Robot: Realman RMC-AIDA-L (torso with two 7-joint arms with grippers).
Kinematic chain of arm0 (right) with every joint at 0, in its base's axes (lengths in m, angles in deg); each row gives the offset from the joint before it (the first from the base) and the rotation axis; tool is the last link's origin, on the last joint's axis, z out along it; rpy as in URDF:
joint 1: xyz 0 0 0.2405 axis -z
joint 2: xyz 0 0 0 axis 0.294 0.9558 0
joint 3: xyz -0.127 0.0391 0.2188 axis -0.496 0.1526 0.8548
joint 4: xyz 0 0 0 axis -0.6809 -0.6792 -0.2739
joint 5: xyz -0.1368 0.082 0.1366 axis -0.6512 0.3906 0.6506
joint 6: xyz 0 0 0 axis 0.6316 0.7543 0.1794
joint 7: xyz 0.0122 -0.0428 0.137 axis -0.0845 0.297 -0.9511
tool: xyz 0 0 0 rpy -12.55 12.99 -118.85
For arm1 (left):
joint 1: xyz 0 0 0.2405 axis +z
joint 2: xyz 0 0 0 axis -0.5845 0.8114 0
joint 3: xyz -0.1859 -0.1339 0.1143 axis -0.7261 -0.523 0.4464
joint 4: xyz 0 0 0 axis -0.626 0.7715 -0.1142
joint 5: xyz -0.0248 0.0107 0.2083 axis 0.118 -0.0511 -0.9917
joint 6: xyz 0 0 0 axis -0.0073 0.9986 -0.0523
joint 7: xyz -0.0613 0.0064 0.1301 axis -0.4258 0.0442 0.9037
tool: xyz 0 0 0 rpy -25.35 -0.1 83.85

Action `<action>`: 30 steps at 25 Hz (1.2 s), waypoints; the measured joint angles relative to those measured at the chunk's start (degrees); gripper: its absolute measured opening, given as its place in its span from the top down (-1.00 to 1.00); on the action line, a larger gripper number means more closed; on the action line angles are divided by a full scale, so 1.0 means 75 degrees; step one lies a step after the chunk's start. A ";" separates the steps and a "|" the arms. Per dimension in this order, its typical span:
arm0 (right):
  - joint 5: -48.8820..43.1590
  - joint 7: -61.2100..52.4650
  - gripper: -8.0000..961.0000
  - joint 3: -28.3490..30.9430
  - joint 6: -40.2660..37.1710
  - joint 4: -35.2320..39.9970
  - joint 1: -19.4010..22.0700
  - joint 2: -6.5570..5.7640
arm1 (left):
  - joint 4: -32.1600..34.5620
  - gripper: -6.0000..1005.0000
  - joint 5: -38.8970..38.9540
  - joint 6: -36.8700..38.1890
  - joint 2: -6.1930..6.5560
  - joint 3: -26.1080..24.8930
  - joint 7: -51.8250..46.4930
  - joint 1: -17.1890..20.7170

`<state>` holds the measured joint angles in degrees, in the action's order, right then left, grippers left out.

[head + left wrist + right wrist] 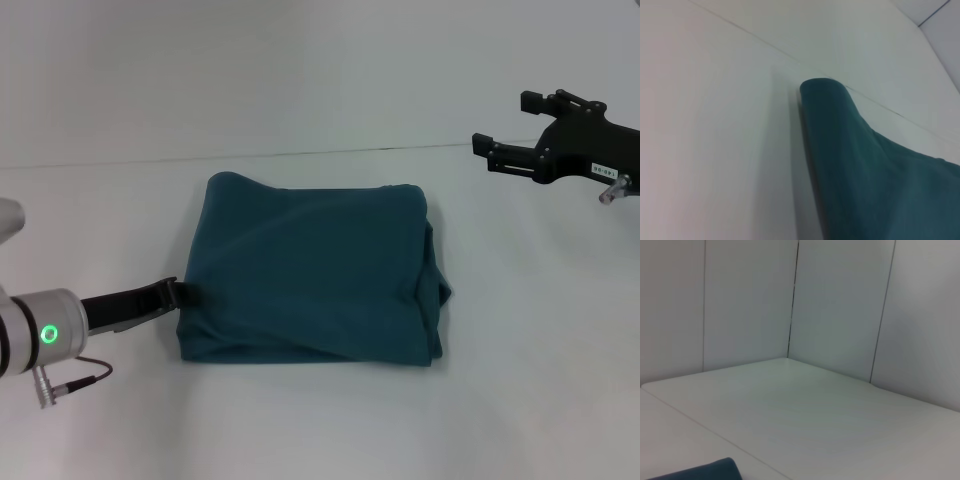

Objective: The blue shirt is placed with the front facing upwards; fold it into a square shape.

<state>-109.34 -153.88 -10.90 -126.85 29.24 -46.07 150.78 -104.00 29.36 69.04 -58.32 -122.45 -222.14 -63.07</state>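
From the head camera, the left end effector (178, 293) reaches in low from eight o'clock, its tips against the left edge of the shirt (310, 270); whether they pinch the cloth I cannot tell. The right end effector (500, 152) hangs raised at two o'clock, fingers apart, well clear. The shirt lies mid-table (520, 400), folded into a rough rectangle, plain teal up, layers bunched along its right side.

The left wrist camera shows a rounded fold of shirt (865, 165) close by.

The right wrist camera catches only a teal corner (705, 471).

The blue shirt (310, 270) lies folded into a rough square.
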 joint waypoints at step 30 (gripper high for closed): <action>-0.0015 0.0012 -0.96 -0.0018 0.0082 -0.0148 -0.0148 0.0000 | -0.0724 0.30 0.0038 0.0306 -0.0140 -0.0505 0.0540 0.0406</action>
<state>-109.45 -153.79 -11.03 -126.24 28.13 -47.18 150.78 -109.43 29.65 71.33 -59.37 -126.23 -218.09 -60.02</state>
